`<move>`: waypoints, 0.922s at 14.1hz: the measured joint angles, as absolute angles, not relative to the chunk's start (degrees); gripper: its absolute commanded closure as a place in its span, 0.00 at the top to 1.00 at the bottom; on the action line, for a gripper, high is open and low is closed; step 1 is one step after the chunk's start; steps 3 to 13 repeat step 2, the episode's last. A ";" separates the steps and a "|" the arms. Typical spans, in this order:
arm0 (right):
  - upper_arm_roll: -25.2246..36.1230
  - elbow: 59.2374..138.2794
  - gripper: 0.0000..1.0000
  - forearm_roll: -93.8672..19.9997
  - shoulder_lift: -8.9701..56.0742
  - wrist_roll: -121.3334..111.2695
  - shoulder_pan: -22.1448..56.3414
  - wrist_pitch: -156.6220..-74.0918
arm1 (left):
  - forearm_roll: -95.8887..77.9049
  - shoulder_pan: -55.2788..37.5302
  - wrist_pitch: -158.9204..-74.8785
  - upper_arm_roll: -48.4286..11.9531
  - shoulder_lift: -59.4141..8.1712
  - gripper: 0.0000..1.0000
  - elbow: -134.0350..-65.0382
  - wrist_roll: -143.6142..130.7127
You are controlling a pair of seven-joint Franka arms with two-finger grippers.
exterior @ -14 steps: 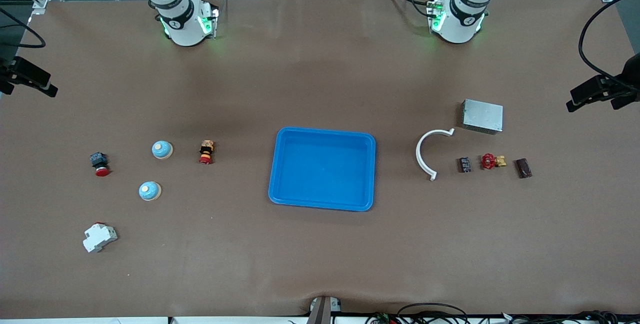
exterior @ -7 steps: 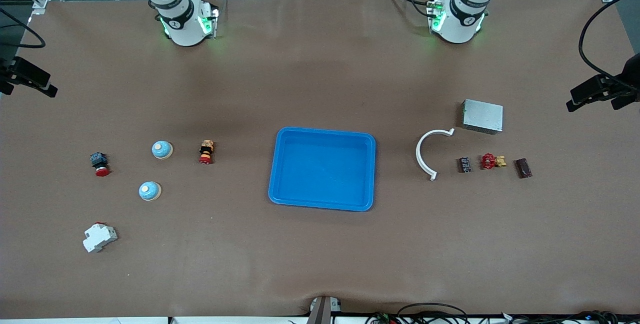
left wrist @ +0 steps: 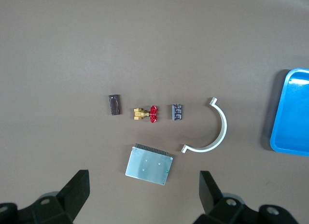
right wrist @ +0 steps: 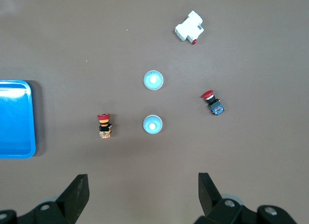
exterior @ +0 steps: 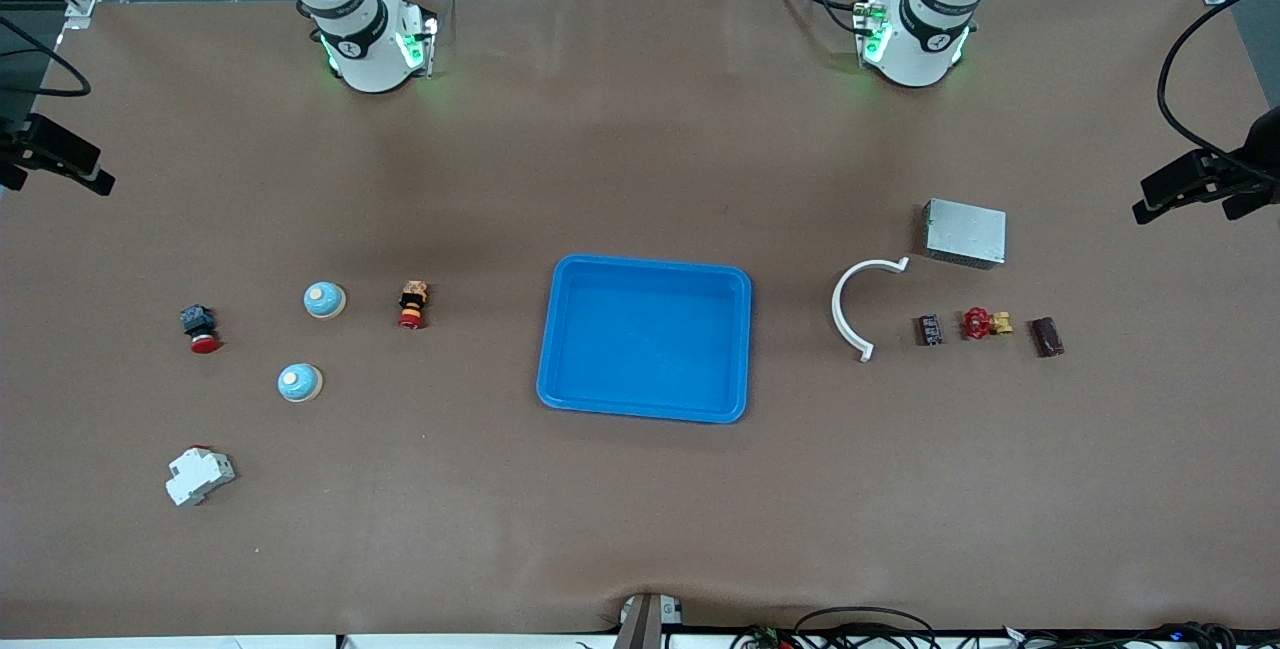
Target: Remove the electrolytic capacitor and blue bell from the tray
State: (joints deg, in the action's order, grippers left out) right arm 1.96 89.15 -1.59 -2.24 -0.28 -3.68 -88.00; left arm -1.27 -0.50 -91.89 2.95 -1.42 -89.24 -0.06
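One capacitor (exterior: 931, 330), two bells (exterior: 324, 300) (exterior: 299, 383), one tray (exterior: 560, 349); both grippers (left wrist: 142, 190) (right wrist: 141, 189) spread, empty.

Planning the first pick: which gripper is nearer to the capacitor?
Left. The left gripper, open, hangs above the capacitor and its neighbours at the left arm's end; the right gripper, open, is over the bells at the right arm's end.

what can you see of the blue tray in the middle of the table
The blue tray is a shallow rectangle with rounded corners and a raised rim, and looks like glossy plastic. It lies flat and upright on the brown table, midway between the two arms' ends, with nothing in it. Nothing touches it: the white curved bracket lies apart toward the left arm's end, the small red-capped button apart toward the right arm's end.
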 measured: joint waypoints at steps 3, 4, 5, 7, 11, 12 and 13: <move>1.95 89.15 1.00 -1.59 -2.24 -0.28 -3.68 -88.04 | -1.27 -0.50 -91.89 2.95 -1.42 1.00 -89.24 -0.06; 1.95 89.15 1.00 -1.59 -2.24 -0.28 -3.68 -88.04 | -1.27 -0.50 -91.89 2.95 -1.42 1.00 -89.24 -0.06; 1.95 89.15 1.00 -1.59 -2.24 -0.28 -3.68 -88.04 | -1.27 -0.50 -91.89 2.95 -1.42 1.00 -89.24 -0.06; 1.95 89.15 1.00 -1.59 -2.24 -0.28 -3.68 -88.04 | -1.27 -0.50 -91.89 2.95 -1.42 1.00 -89.24 -0.06; 1.95 89.15 1.00 -1.59 -2.24 -0.28 -3.68 -88.04 | -1.27 -0.50 -91.89 2.95 -1.42 1.00 -89.24 -0.06; 1.95 89.15 1.00 -1.59 -2.24 -0.28 -3.68 -88.04 | -1.27 -0.50 -91.89 2.95 -1.42 1.00 -89.24 -0.06; 1.95 89.15 1.00 -1.59 -2.24 -0.28 -3.68 -88.04 | -1.27 -0.50 -91.89 2.95 -1.42 1.00 -89.24 -0.06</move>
